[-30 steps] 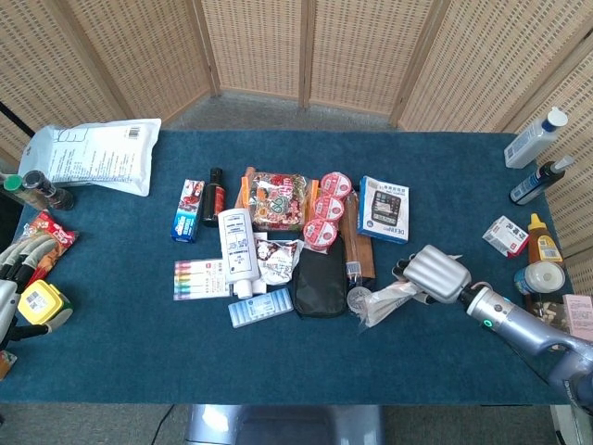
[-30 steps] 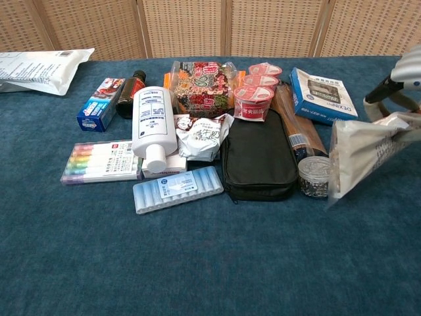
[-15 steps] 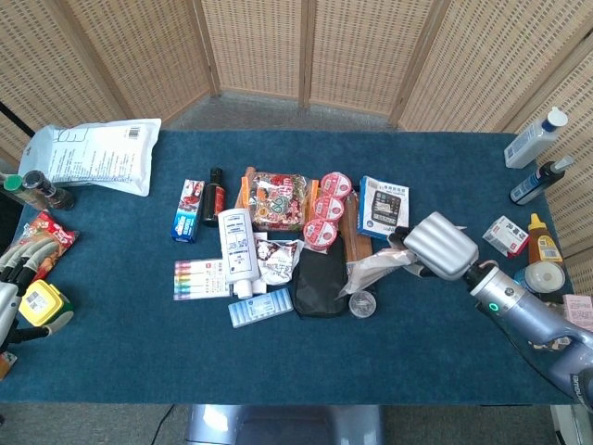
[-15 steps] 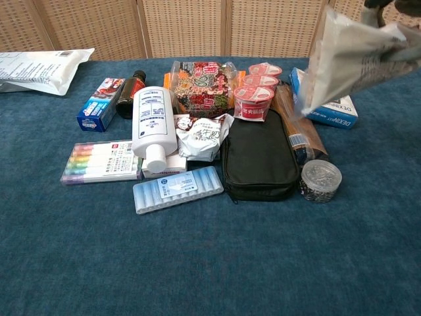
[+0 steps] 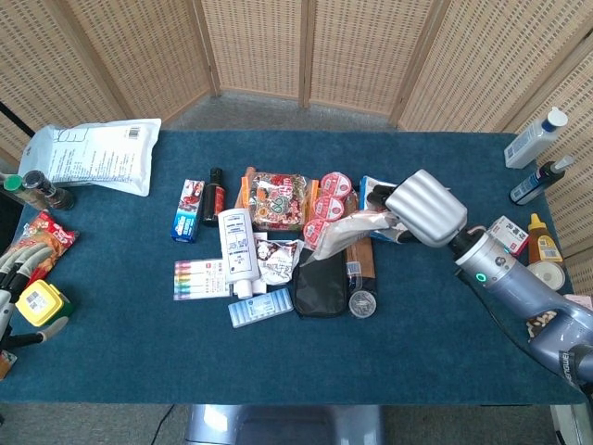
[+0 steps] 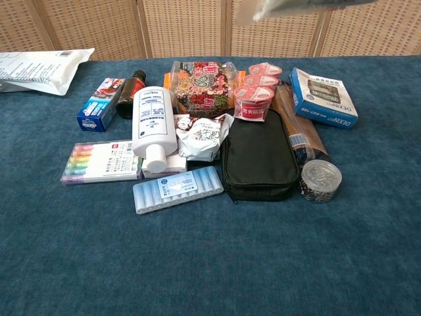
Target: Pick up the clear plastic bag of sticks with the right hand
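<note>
Right hand (image 5: 423, 208) gripping clear bag of sticks (image 5: 347, 232), lifted off the table (image 5: 445, 324).
Bag trailing out to the hand's left, hanging above red cups (image 5: 324, 209) and black pouch (image 5: 321, 278). Left hand (image 5: 14, 278) at table edge, fingers spread, holding nothing.

Staged test area, not a home or shop. A folding woven rattan screen with wooden frames (image 5: 306, 46) closes off the rear. A table covered in dark blue carpet-like cloth (image 5: 278, 343) carries unrelated retail goods: white plastic bottle (image 6: 154, 122), black zip pouch (image 6: 258, 161), red-lidded snack cups (image 6: 254, 92), pastel marker set (image 6: 102, 160).
</note>
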`<state>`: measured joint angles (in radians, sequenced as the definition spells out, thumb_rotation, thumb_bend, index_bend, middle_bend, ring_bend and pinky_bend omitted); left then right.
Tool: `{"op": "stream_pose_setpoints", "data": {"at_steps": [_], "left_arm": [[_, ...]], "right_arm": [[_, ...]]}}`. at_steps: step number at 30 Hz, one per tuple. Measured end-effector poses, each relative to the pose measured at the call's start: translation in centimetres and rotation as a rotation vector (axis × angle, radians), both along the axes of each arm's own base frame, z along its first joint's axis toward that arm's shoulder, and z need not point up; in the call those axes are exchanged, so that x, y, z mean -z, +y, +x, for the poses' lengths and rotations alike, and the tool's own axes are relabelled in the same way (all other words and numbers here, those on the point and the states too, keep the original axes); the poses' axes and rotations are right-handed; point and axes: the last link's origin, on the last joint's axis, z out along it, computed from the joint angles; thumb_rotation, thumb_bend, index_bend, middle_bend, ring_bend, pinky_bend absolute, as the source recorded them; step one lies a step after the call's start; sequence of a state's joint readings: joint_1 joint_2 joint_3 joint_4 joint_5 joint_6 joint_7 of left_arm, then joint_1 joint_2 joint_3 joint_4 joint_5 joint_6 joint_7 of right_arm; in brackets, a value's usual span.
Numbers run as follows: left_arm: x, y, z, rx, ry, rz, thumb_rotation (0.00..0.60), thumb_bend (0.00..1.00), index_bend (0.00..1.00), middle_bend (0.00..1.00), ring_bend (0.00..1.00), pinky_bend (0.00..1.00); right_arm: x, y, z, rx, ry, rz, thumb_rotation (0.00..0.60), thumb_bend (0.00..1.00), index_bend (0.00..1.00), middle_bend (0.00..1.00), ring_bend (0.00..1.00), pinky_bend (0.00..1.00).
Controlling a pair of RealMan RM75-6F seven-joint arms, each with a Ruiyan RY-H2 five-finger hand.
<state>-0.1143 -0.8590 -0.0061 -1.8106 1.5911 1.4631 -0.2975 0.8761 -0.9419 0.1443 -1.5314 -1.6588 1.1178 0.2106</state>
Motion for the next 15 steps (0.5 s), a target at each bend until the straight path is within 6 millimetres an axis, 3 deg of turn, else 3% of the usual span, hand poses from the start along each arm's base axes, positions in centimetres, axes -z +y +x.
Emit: {"op": "stream_pose_setpoints", "data": {"at_steps": [8,15], "left_arm": [[-0.3,-0.5,-0.3,0.001,-0.005,0.014,0.6,0.26,0.07,0.06,0.0,0.0],[-0.4,-0.6,-0.6,0.0,-0.011,0.016,0.6,0.26,0.07,0.06,0.0,0.0]], "right_arm": [[-2.7,-0.5,3.4,-0.043,-0.059,-0.047,0.6,0.38,0.74,1.0,0.85,0.94],[-3.5,-0.4,4.2,-0.041,-0.068,-0.064,0.6,0.38,0.74,1.0,0.85,0.94]]}}
